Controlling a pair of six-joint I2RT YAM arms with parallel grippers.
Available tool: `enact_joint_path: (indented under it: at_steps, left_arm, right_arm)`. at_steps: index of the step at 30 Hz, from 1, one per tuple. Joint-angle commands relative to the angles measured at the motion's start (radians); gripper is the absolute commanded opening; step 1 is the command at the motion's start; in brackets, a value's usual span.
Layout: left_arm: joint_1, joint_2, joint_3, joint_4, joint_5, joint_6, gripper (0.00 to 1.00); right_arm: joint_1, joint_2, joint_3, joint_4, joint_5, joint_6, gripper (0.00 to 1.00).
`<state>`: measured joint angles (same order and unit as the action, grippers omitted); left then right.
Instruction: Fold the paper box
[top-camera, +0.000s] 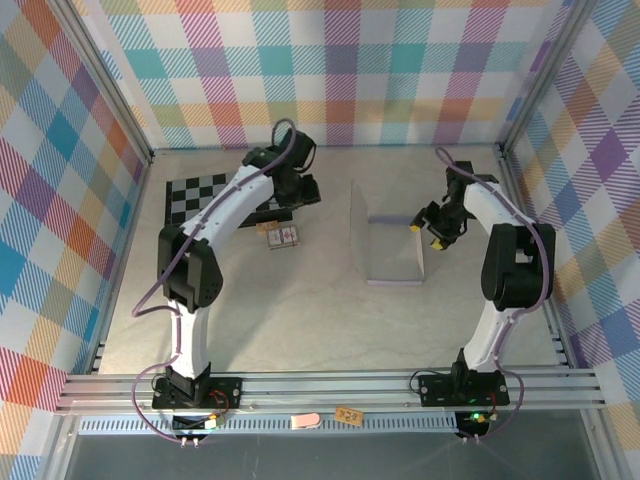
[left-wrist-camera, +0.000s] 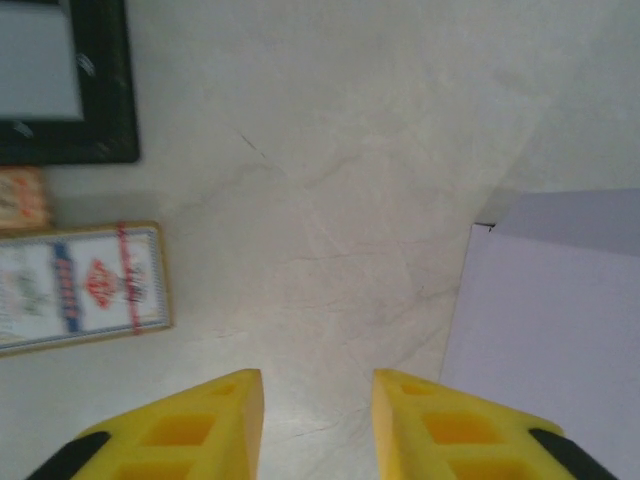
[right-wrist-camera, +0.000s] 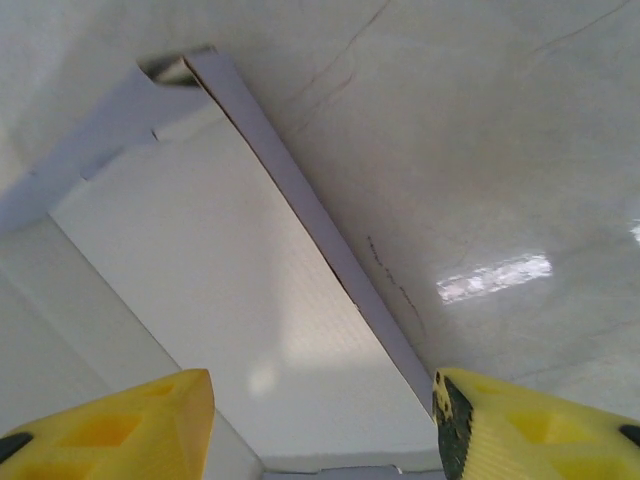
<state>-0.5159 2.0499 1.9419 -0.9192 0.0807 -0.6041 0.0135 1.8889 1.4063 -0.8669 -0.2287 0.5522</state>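
Observation:
The paper box (top-camera: 392, 250) lies right of the table's middle, lavender outside and cream-white inside. Its left flap (top-camera: 360, 215) stands upright. In the right wrist view the white inner panel (right-wrist-camera: 230, 300) fills the lower left, and a narrow lavender side strip (right-wrist-camera: 330, 250) runs along its right edge. My right gripper (top-camera: 425, 234) hovers at the box's right edge, and its open jaws (right-wrist-camera: 320, 420) straddle that strip without touching it. My left gripper (top-camera: 295, 200) hangs left of the box, open (left-wrist-camera: 318, 400) over bare table. A lavender flap (left-wrist-camera: 550, 330) lies just right of its fingers.
A black-and-white checkerboard (top-camera: 200, 195) lies at the back left, and its dark frame (left-wrist-camera: 110, 90) shows in the left wrist view. A small patterned card pack (top-camera: 283, 236) (left-wrist-camera: 80, 285) sits beside it. Metal frame posts and plaid walls bound the table.

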Motion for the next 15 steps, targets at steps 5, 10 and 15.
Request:
enact_joint_path:
  at_steps: [5, 10, 15]
  left_arm:
    - [-0.026, 0.097, -0.111, 0.185, 0.200, -0.152, 0.21]
    - [-0.071, 0.146, -0.135, 0.265, 0.268, -0.210, 0.20]
    - [-0.100, 0.180, -0.155, 0.311, 0.299, -0.249, 0.20]
  right_arm:
    - [0.003, 0.042, -0.006, 0.040, -0.059, -0.098, 0.59]
    - [0.004, 0.061, -0.012, 0.035, -0.074, -0.112, 0.57]
    - [0.006, 0.058, -0.039, 0.049, -0.086, -0.108, 0.56]
